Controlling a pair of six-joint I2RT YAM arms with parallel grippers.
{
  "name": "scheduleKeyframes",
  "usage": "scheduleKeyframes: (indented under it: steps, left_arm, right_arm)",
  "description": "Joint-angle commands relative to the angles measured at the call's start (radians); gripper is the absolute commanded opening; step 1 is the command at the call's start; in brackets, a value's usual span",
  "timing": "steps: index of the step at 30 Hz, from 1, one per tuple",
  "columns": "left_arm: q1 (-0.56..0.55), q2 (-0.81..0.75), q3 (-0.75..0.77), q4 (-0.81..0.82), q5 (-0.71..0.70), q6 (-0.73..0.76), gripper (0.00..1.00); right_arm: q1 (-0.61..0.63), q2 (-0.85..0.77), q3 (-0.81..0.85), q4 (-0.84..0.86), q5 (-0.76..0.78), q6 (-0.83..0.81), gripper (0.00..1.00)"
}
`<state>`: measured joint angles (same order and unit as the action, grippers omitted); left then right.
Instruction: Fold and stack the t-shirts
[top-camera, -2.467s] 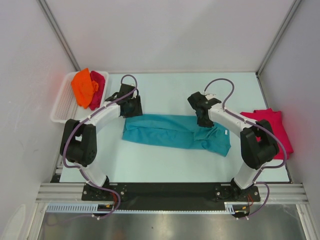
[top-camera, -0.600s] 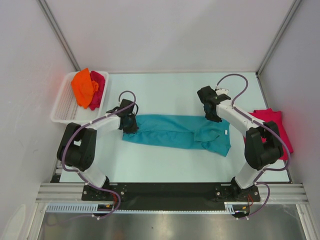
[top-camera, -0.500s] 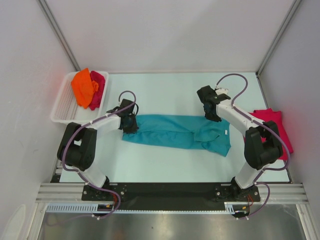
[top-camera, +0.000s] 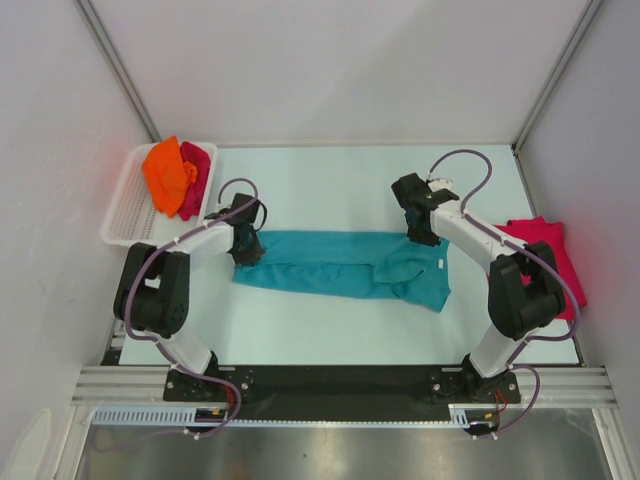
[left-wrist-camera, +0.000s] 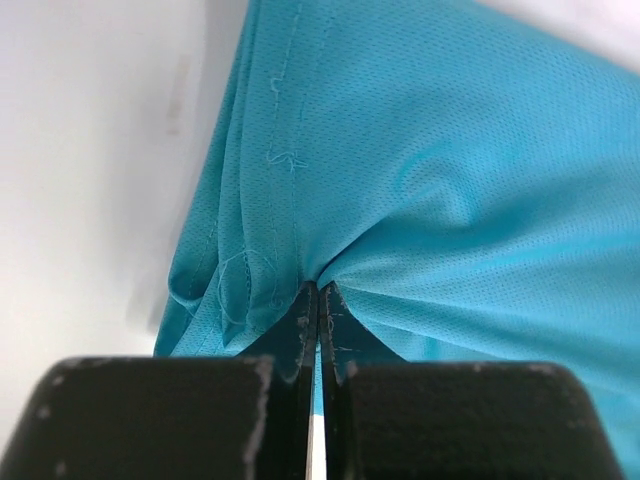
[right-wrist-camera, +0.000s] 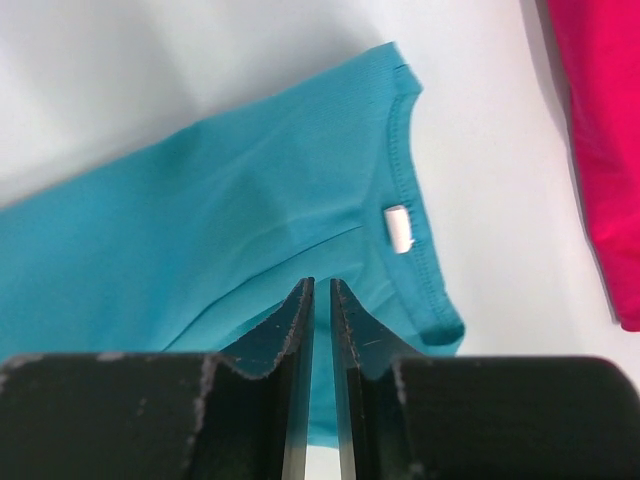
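A teal t-shirt (top-camera: 330, 262), folded into a long strip, lies across the middle of the table. My left gripper (top-camera: 243, 245) is shut on its left end, and the cloth (left-wrist-camera: 450, 180) bunches into puckers at the closed tips (left-wrist-camera: 318, 287). My right gripper (top-camera: 420, 235) hovers empty above the shirt near the collar. Its jaws (right-wrist-camera: 320, 283) stand almost together with teal fabric (right-wrist-camera: 200, 220) below them, just short of the white neck label (right-wrist-camera: 398, 228). An orange t-shirt (top-camera: 165, 172) and a crimson-pink one (top-camera: 195, 178) sit crumpled in the basket.
The white slatted basket (top-camera: 125, 215) stands at the table's left edge, close behind my left arm. Another crimson-pink t-shirt (top-camera: 545, 250) lies flat at the right edge beside my right arm, and it shows at the right of the right wrist view (right-wrist-camera: 600, 120).
My left gripper has shut on the shirt's left end and drawn it left. The whole teal strip has slid a little leftward. The right gripper has barely moved.
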<state>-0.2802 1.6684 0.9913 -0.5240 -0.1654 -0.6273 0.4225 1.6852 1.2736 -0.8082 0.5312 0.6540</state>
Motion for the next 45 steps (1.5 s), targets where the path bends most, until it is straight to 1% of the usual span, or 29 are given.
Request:
scheduleKeyframes:
  steps: [1, 3, 4, 5, 7, 8, 10, 11, 13, 14, 16, 18, 23, 26, 31, 37, 40, 43, 45]
  left_arm:
    - [0.032, -0.016, 0.007, -0.028, -0.046, -0.023, 0.0]
    - [0.032, -0.009, 0.015, -0.031, -0.042, -0.022, 0.01]
    - [0.032, -0.001, 0.023, -0.033, -0.039, -0.022, 0.03]
    - [0.032, 0.004, 0.026, -0.033, -0.033, -0.022, 0.07]
    - [0.032, 0.013, 0.035, -0.034, -0.016, -0.02, 0.11]
    - [0.032, 0.02, 0.036, -0.033, -0.01, -0.02, 0.15]
    - [0.032, 0.024, 0.037, -0.034, 0.004, -0.018, 0.22]
    - [0.032, 0.018, 0.037, -0.036, 0.004, -0.018, 0.3]
    - [0.032, -0.007, 0.027, -0.044, -0.008, -0.025, 0.42]
    - [0.032, -0.036, 0.026, -0.048, -0.017, -0.025, 0.54]
    - [0.032, -0.076, 0.029, -0.051, -0.039, -0.017, 0.58]
    - [0.032, -0.136, 0.047, -0.054, -0.051, -0.012, 0.59]
    - [0.032, -0.211, 0.104, -0.097, -0.077, 0.011, 0.61]
    - [0.032, -0.234, 0.124, -0.12, -0.08, 0.02, 0.61]
    - [0.032, -0.256, 0.118, -0.119, -0.069, 0.026, 0.61]
    - [0.032, -0.243, 0.102, -0.102, -0.042, 0.046, 0.61]
    - [0.03, -0.242, 0.087, -0.09, -0.025, 0.055, 0.61]
    - [0.03, -0.24, 0.075, -0.079, -0.022, 0.057, 0.61]
    - [0.03, -0.243, 0.069, -0.076, -0.019, 0.061, 0.61]
  right_arm:
    - [0.01, -0.035, -0.003, -0.006, -0.002, 0.006, 0.17]
    - [0.01, -0.033, -0.005, -0.008, -0.008, 0.004, 0.17]
    - [0.01, -0.033, -0.005, -0.008, -0.01, 0.006, 0.17]
    - [0.01, -0.032, -0.006, -0.009, -0.013, 0.004, 0.17]
    - [0.009, -0.028, -0.017, -0.005, -0.02, 0.004, 0.18]
    - [0.01, -0.024, -0.019, -0.005, -0.03, 0.006, 0.18]
    - [0.009, -0.007, -0.019, -0.005, -0.033, 0.012, 0.18]
    - [0.009, -0.001, -0.02, -0.003, -0.046, 0.015, 0.18]
    - [0.012, 0.011, -0.023, 0.006, -0.065, 0.024, 0.18]
    - [0.015, 0.013, -0.025, 0.007, -0.071, 0.027, 0.18]
    - [0.03, 0.018, -0.026, 0.015, -0.076, 0.035, 0.18]
    - [0.051, 0.022, -0.026, 0.018, -0.08, 0.041, 0.18]
    - [0.114, 0.022, -0.042, -0.005, -0.092, 0.067, 0.17]
    - [0.153, -0.019, -0.098, -0.02, -0.099, 0.094, 0.17]
    - [0.206, -0.091, -0.238, -0.055, -0.117, 0.167, 0.17]
    - [0.291, -0.185, -0.339, -0.109, -0.076, 0.326, 0.17]
    - [0.318, -0.176, -0.341, -0.123, -0.057, 0.358, 0.17]
    - [0.328, -0.139, -0.298, -0.138, -0.031, 0.354, 0.16]
    - [0.344, -0.125, -0.235, -0.164, -0.001, 0.348, 0.15]
